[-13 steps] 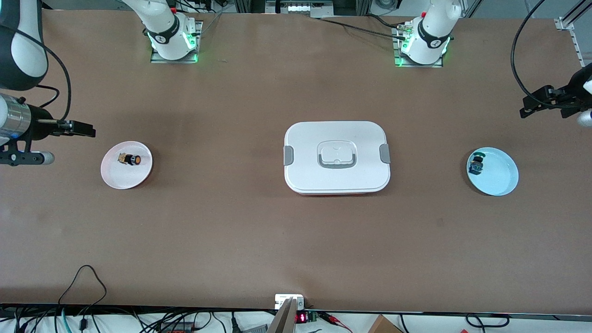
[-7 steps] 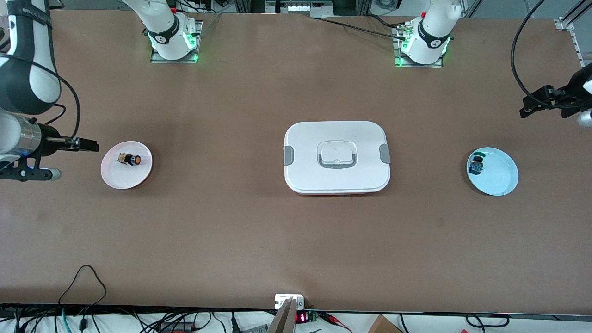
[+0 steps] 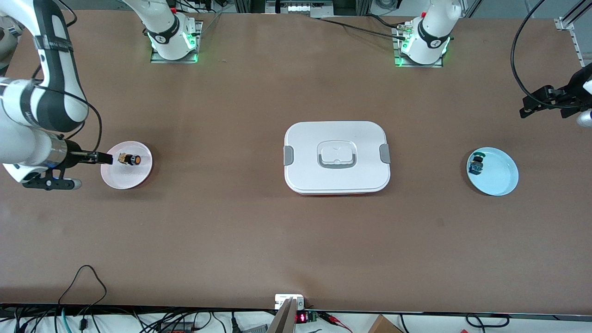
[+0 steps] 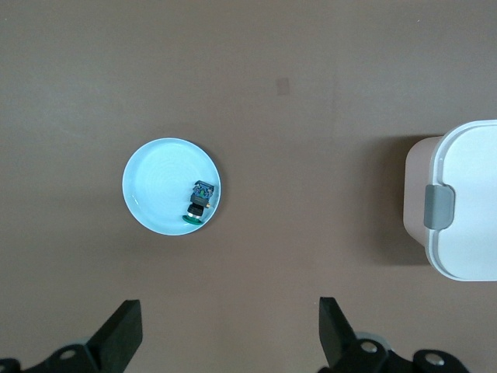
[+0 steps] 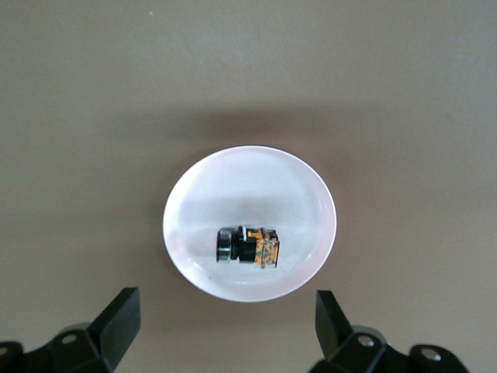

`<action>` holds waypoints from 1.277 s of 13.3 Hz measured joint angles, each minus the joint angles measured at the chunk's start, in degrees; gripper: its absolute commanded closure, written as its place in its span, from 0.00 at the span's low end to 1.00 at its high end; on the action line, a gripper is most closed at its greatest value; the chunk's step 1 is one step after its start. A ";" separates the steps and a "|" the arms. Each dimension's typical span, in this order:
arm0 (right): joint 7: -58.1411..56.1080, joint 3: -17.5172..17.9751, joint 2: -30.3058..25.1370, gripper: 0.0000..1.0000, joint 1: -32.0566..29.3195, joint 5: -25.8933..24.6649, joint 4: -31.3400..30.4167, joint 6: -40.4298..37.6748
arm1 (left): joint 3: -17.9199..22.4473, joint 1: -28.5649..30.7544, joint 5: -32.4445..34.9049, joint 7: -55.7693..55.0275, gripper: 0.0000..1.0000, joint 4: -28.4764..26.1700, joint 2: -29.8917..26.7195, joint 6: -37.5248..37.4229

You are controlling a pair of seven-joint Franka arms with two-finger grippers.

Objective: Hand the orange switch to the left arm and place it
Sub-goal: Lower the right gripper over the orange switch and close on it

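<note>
The orange switch lies on its side on a pink plate toward the right arm's end of the table. In the right wrist view the orange switch rests on the pink plate, its tan terminal end showing. My right gripper hangs open over that plate's outer rim, and in its own view my right gripper holds nothing. The white box sits lidded mid-table. My left gripper waits open over the left arm's end; my left gripper is empty.
A light blue plate with a green-topped switch lies toward the left arm's end, also seen as the blue plate with the green switch. The box corner shows there too. Cables trail along the table's near edge.
The right arm has swung in over the table and carried its open gripper up to the pink plate's rim. The left arm has not moved.
</note>
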 measured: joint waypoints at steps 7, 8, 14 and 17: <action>0.44 0.00 2.64 0.00 -0.41 0.04 -8.34 11.56 | 0.00 0.00 0.00 0.00 0.00 -0.01 0.00 0.00; 0.44 -0.03 2.73 0.00 -0.49 0.04 -9.77 13.98 | 0.00 0.00 0.00 0.00 0.00 -0.01 0.00 0.00; 0.45 -0.09 3.98 0.00 -1.04 0.05 -13.54 19.62 | 0.00 0.00 0.00 0.00 0.00 -0.02 0.00 0.00; 0.47 -0.10 5.03 0.00 -1.09 0.05 -14.27 19.96 | 0.00 0.00 0.00 0.00 0.00 -0.03 0.00 0.00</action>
